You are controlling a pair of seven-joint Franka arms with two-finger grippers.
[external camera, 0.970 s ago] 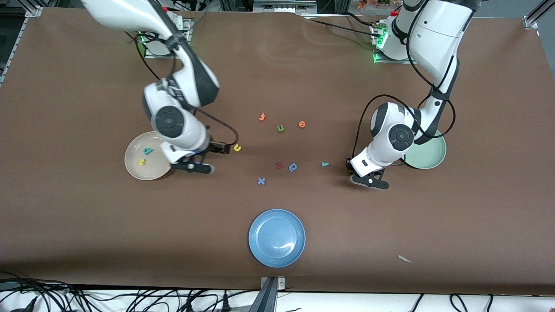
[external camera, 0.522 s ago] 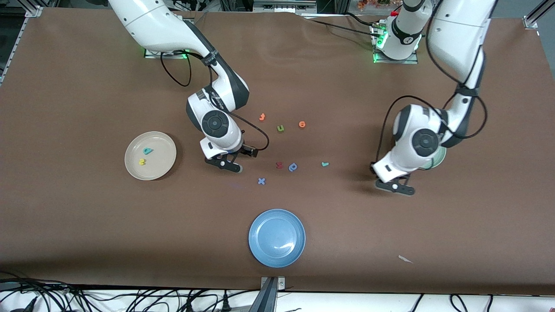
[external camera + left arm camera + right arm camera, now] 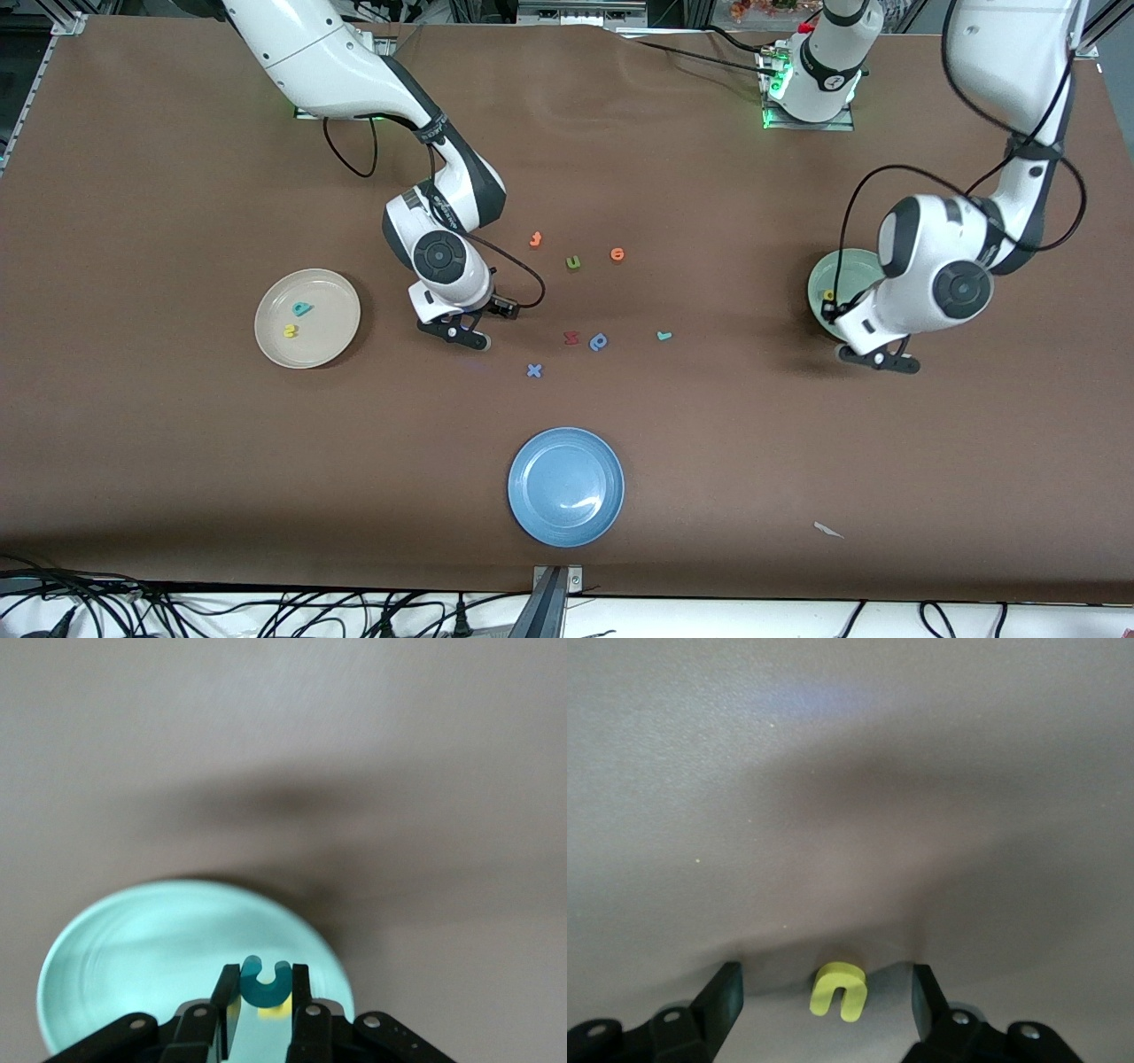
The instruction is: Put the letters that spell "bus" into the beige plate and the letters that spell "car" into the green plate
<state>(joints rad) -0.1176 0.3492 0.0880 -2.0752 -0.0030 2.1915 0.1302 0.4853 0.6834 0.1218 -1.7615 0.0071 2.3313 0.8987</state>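
Brown worktop filled my front view; only my wrist views showed the left end effector clamping the teal "c" over the green plate and the right end effector spread around the yellow "u".

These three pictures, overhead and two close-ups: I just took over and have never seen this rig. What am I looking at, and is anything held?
Two white robot arms work at a brown table. The wide picture comes from a high camera facing them; each close-up comes from a camera on one arm's wrist.

The left gripper is shut on a teal letter "c" over the green plate, where a yellow letter already lies.

The right gripper is low over the table with its fingers open on either side of a yellow "u", not gripping it.

The beige plate holds a teal letter and a yellow one. Loose letters lie mid-table, among them a teal "r". A blue plate sits nearest the camera.
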